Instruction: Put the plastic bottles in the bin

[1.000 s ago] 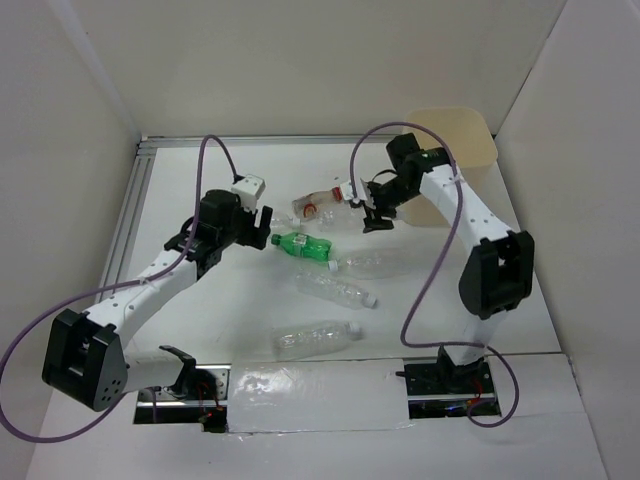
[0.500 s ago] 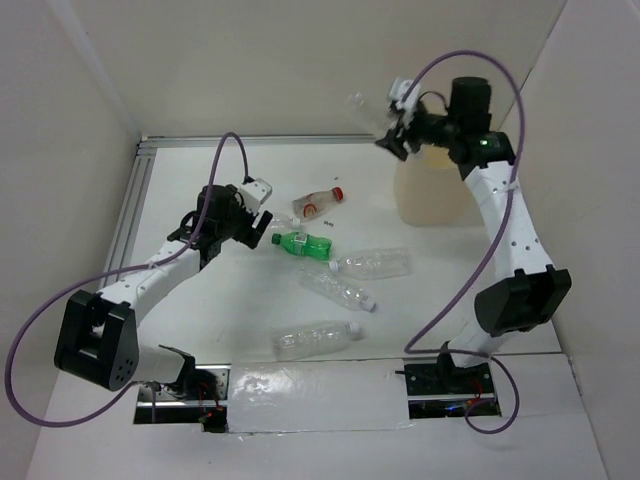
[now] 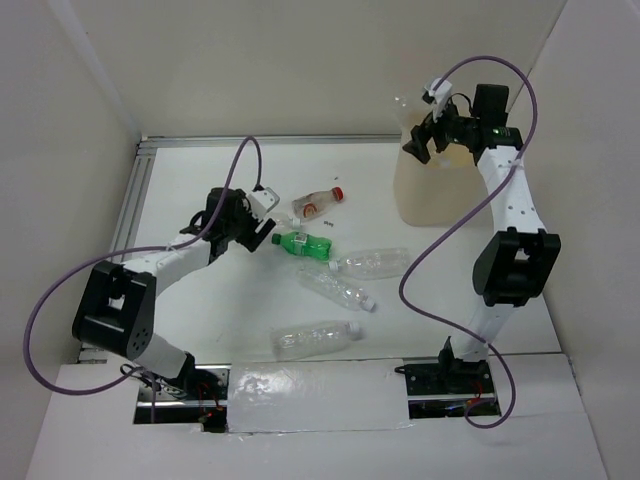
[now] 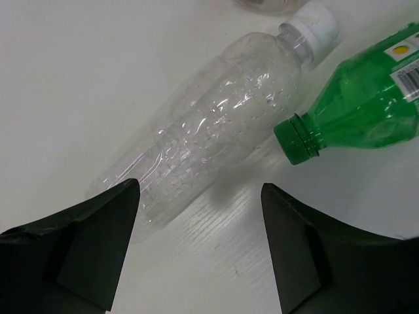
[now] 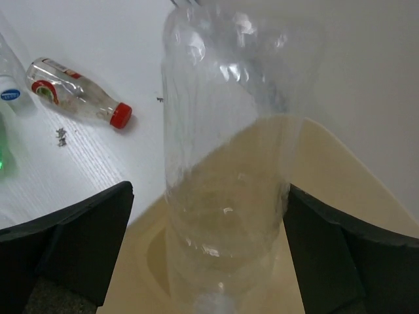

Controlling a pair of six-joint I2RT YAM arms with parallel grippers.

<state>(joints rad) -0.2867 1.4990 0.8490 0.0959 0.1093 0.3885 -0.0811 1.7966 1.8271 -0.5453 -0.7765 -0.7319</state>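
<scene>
The right gripper is letting go of a clear bottle above the open mouth of the bin. The left gripper is hanging wide open and empty over the table, with a white-capped clear bottle lying just ahead of its fingers beside a green bottle.

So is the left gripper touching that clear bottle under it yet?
Apart. In the left wrist view, the left gripper has its jaws open, with bare table showing between the right finger and the clear bottle.
</scene>
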